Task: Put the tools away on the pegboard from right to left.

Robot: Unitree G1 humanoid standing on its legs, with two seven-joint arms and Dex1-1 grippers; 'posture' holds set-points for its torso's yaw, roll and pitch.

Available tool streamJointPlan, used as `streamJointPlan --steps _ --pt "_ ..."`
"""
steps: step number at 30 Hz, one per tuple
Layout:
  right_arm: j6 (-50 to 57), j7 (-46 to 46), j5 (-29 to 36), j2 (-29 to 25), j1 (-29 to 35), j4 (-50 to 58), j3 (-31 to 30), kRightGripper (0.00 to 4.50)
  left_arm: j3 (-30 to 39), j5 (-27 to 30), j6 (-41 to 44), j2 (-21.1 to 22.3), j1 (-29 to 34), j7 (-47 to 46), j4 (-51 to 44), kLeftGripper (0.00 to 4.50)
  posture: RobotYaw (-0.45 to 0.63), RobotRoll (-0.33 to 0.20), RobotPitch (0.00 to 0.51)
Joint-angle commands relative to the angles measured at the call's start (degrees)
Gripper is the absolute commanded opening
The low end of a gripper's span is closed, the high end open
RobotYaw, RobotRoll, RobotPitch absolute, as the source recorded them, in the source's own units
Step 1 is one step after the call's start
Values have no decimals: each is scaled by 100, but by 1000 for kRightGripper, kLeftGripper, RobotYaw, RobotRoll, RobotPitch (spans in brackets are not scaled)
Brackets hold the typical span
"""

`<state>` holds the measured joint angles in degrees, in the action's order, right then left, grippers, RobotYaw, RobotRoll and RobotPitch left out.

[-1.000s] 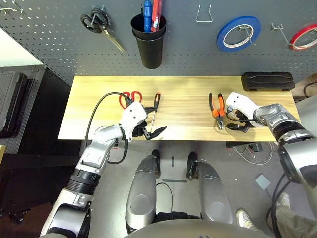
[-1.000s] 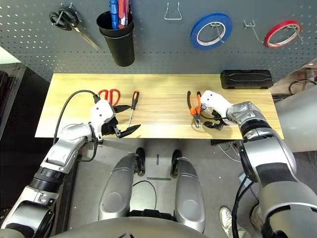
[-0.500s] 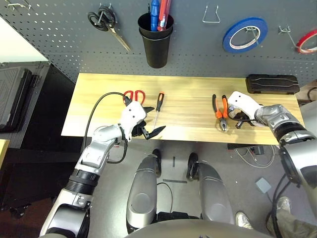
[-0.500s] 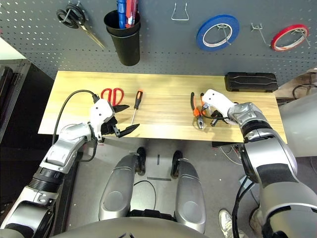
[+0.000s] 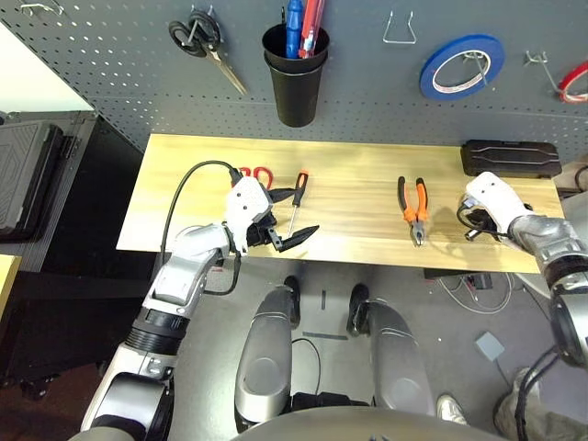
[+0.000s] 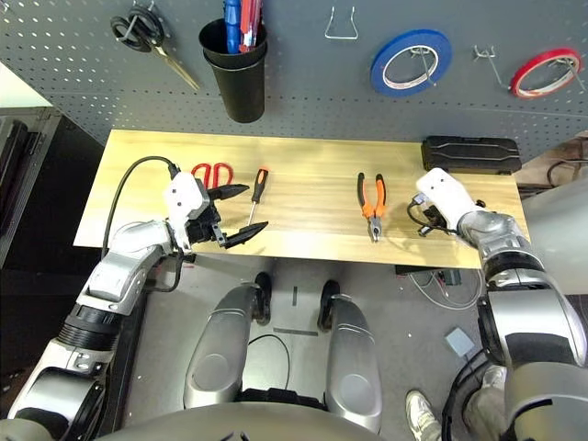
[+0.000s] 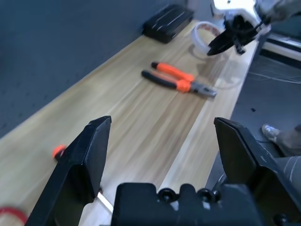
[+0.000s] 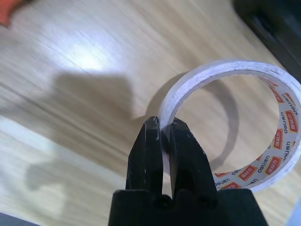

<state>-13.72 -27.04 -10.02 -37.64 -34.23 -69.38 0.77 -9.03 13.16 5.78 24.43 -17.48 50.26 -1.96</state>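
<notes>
White tape roll point(image 8: 233, 126) sits pinched at its wall by the right gripper point(image 8: 163, 134); lift it straight, keeping the thin band from slipping

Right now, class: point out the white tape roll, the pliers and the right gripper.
white tape roll point(image 8: 275, 141), right wrist view, printed inner wall.
pliers point(image 5: 412, 199), left eye view, orange handles.
right gripper point(image 8: 163, 136), right wrist view, between fingertips.
</notes>
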Motion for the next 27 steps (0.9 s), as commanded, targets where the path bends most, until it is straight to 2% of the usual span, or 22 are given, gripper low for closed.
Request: streamJointPlan --steps 1,5,12,16,27 --pt "-455 294 215 -40 430 255 206 50 -92 149 56 -38 29 148 -284 4500 175 0 243" --pt "-1343 588 407 25 889 601 412 50 -109 268 11 -57 -3 271 -457 4500 173 0 228" --pt "-2545 761 753 193 1168 927 678 50 16 557 158 -83 -41 274 -732 4500 170 0 214" --pt "-3087 852 849 256 1204 1071 772 50 179 759 207 -252 -140 73 -847 4500 166 0 208" --pt "-4010 1481 595 188 982 1334 730 50 296 532 333 -479 -417 -711 -765 4500 153 0 208"
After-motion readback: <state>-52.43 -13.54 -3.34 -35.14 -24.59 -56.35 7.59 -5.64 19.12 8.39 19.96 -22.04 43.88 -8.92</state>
